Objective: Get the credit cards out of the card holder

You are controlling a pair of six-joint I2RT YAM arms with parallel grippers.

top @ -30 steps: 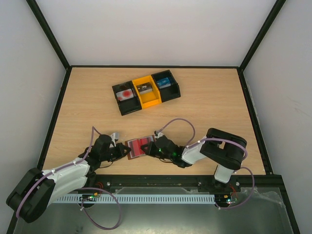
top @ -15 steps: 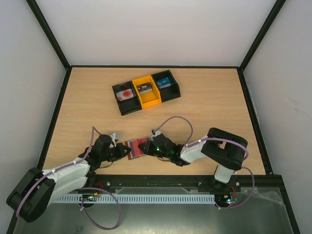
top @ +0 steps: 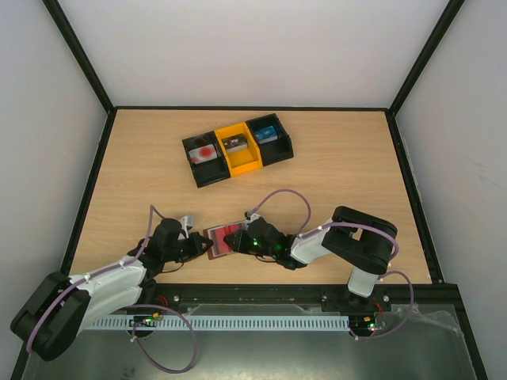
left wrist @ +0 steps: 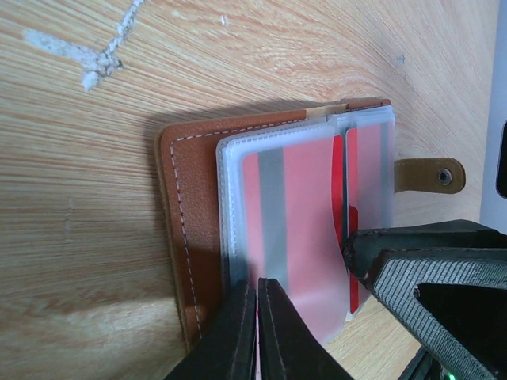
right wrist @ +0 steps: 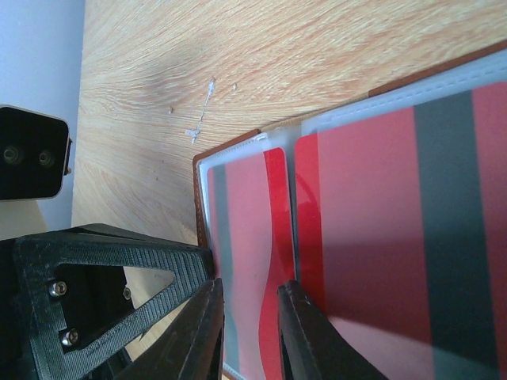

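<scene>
A brown card holder is shown lying open near the front edge of the table, red credit cards tucked inside, its left part pressed down by the closed left gripper, the right gripper held slightly parted over it.

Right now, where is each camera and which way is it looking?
Top camera: above and behind the arms, looking down on the table; both arms show, the card holder between left gripper and right gripper.
Left wrist: on the left arm, looking down past its shut fingers at the card holder.
Right wrist: on the right arm, looking past its parted fingers at the credit cards.
Both wrist views share the card holder and each other's gripper.
</scene>
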